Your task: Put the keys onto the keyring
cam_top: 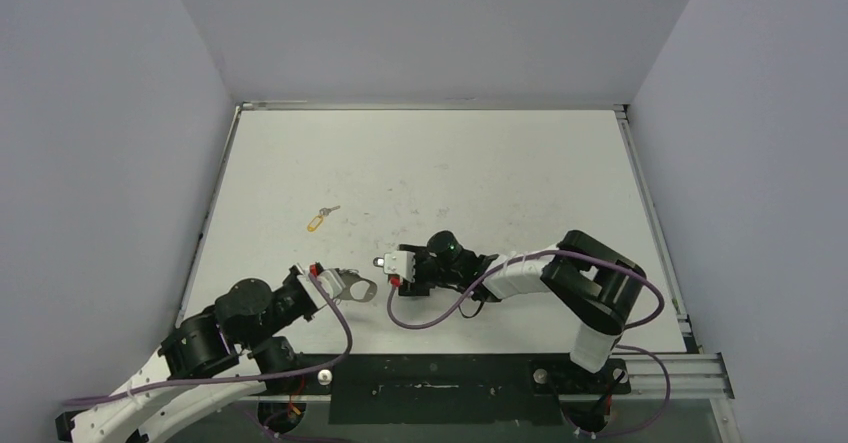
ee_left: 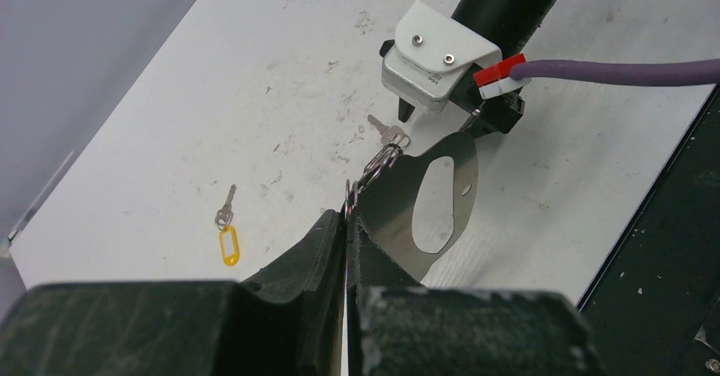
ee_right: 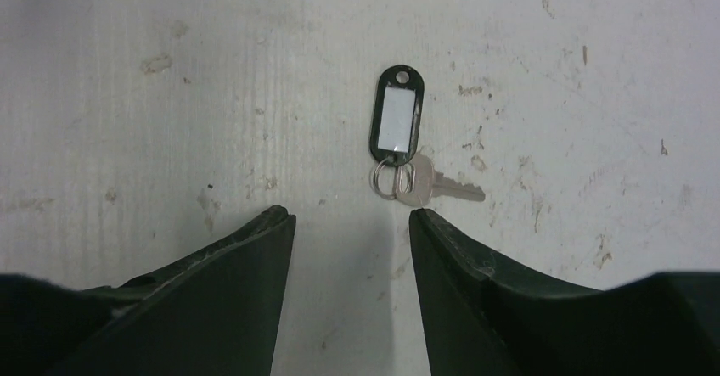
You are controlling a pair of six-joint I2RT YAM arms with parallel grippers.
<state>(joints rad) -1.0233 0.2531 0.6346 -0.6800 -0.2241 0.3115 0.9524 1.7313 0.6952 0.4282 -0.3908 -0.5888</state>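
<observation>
My left gripper is shut on the chain rings of the keyring, a flat silver oval plate held tilted well above the table; both show in the top view, the gripper and the keyring. My right gripper is open and empty, pointing down at the table. Just beyond its fingertips lies a silver key on a small ring with a black tag. A silver key lies beside the chain in the left wrist view. The yellow-tagged key lies apart, far left.
The right gripper sits close to the keyring, with its white camera box and purple cable just beyond the plate. The table's dark front edge runs in front of the keyring.
</observation>
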